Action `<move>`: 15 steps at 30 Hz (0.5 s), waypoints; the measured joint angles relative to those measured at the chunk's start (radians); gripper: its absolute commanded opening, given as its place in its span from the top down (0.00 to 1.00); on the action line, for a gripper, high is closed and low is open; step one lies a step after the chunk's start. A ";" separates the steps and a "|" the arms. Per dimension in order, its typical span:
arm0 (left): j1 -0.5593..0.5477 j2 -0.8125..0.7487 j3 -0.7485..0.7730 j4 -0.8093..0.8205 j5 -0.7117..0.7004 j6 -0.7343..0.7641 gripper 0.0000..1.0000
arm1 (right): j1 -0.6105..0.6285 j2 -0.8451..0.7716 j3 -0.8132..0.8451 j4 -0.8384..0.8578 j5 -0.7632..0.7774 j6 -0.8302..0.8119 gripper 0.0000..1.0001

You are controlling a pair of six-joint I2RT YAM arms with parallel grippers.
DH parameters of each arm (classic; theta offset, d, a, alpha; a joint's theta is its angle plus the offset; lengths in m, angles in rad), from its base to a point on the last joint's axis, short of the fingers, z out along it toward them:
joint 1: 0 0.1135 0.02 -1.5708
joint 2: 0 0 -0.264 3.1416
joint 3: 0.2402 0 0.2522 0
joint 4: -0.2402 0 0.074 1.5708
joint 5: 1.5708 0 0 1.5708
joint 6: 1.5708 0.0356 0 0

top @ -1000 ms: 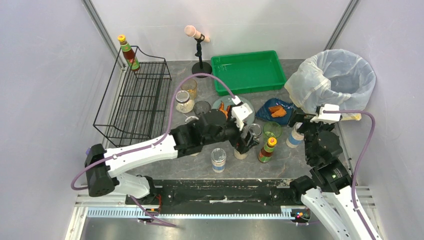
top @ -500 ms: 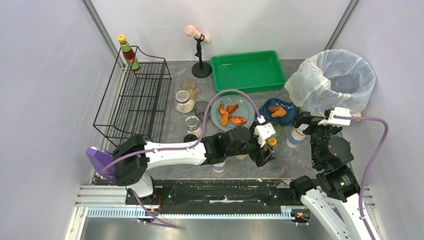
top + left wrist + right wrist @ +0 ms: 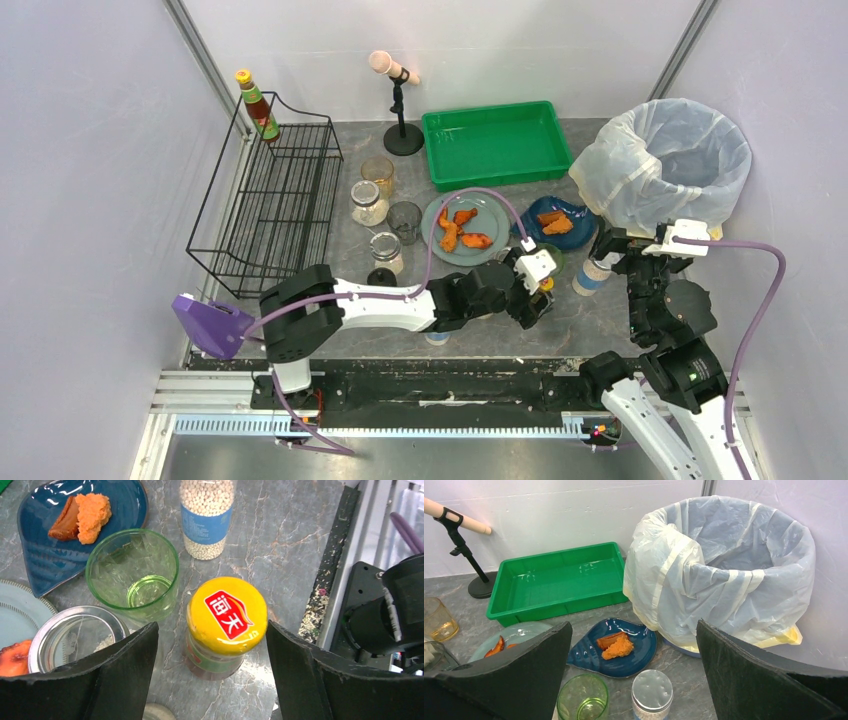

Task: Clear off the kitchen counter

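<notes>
left tool (image 3: 210, 630) wide open around sauce bottle (image 3: 212, 662), no grip yet | right tool (image 3: 633, 625) open, empty | bottle looks glassy, slick, tippy – grab body under cap (image 3: 227, 612)

The kitchen counter (image 3: 292, 540) looks like matt mottled grey stone, the green tray (image 3: 559, 580) glossy smooth plastic, the bin liner (image 3: 724, 555) thin crinkled translucent plastic.

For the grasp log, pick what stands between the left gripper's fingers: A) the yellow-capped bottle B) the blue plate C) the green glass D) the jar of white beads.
A: in the left wrist view the yellow-capped bottle stands upright between the open fingers of the left gripper.
</notes>
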 measured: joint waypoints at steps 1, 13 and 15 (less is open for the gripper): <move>0.000 0.008 0.000 0.006 -0.005 0.000 0.17 | 0.000 0.000 0.001 0.000 0.000 -0.002 0.02; 0.000 0.052 0.000 0.059 -0.008 0.000 0.25 | 0.000 0.009 0.001 -0.005 -0.003 -0.006 0.02; 0.000 0.055 0.000 0.064 -0.005 0.000 0.28 | 0.000 0.016 0.001 -0.005 -0.007 -0.007 0.02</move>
